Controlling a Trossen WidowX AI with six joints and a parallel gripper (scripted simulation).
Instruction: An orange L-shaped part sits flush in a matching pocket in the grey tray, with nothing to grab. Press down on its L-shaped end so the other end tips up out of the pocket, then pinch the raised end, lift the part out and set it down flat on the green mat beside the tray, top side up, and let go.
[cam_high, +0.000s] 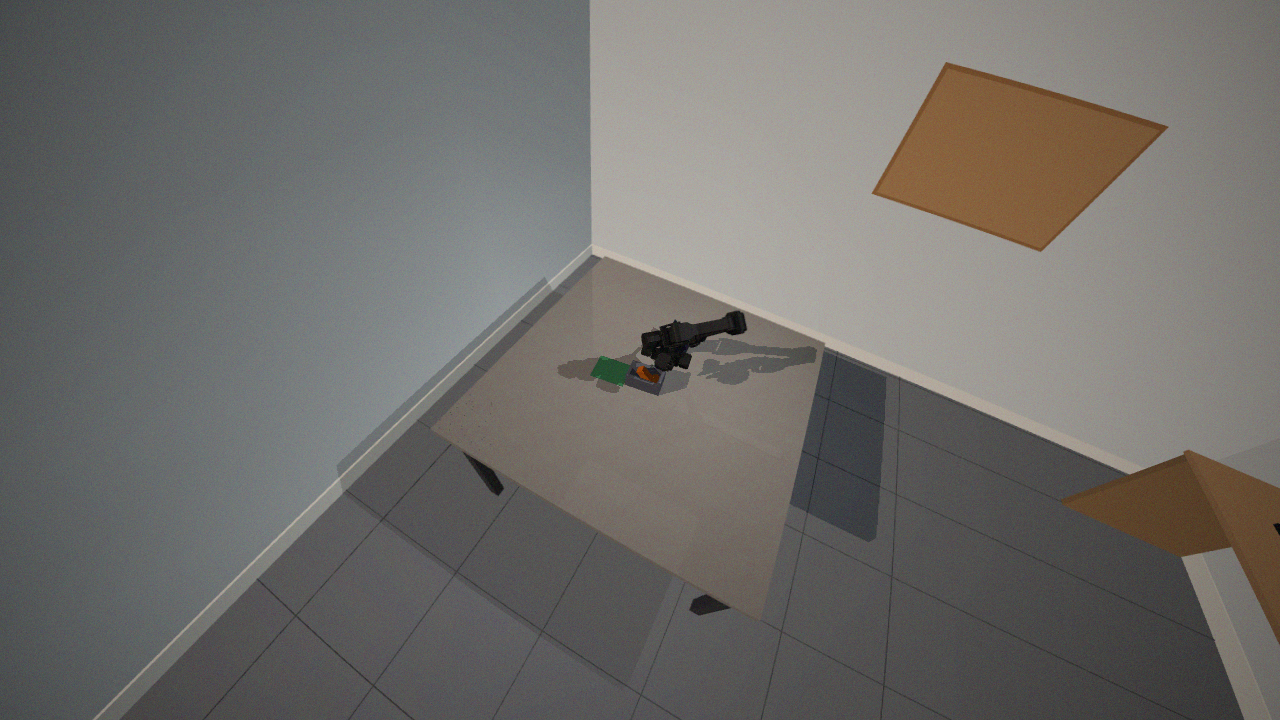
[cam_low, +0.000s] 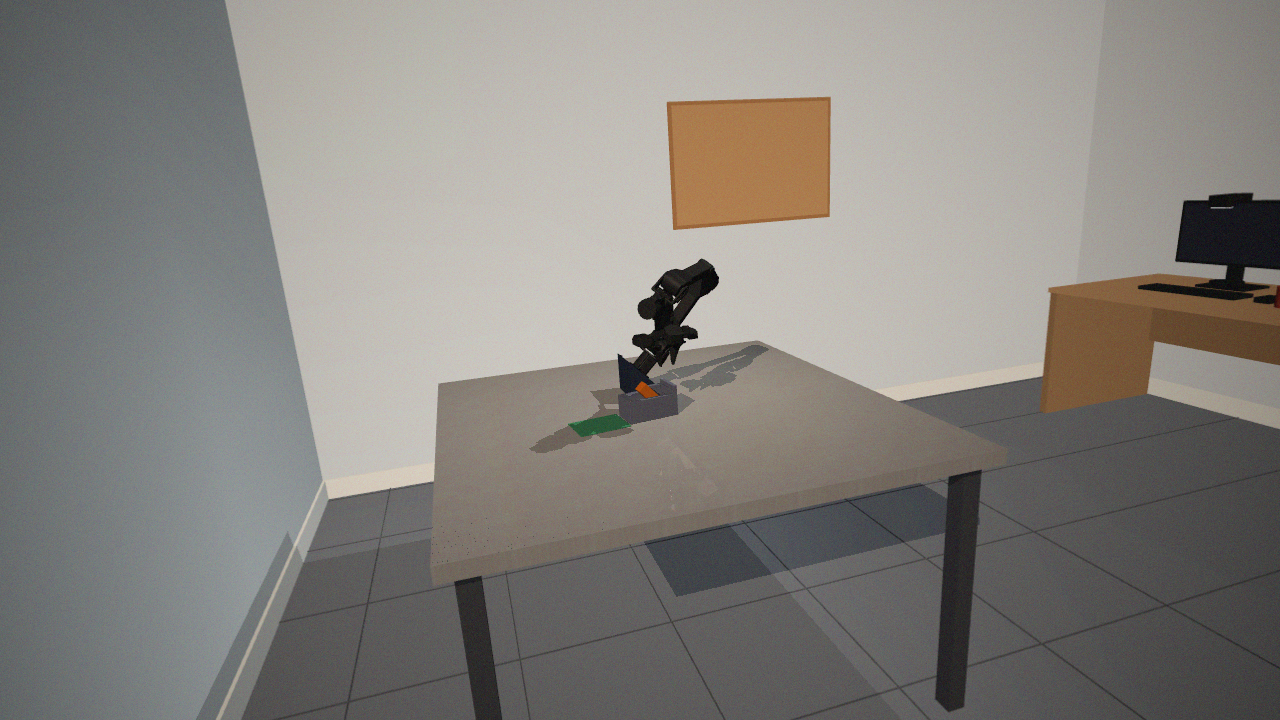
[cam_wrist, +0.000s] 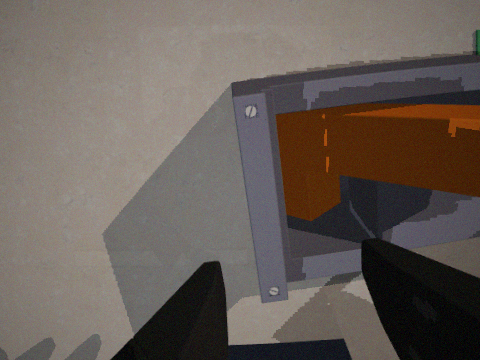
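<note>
The orange part is tipped in the grey tray. Its L-shaped end sits low against the tray's end wall, and its other end sticks up above the rim on the side toward the green mat. My gripper hangs above the L-shaped end's side of the tray, with its fingers parted and nothing between them. In the wrist view the fingers straddle the tray's end wall from above. The raised end's tip is outside the wrist view.
A dark navy panel stands upright behind the tray, close to the raised end in the exterior view. The green mat lies next to the tray on the table. Two screw heads show on the tray's end wall.
</note>
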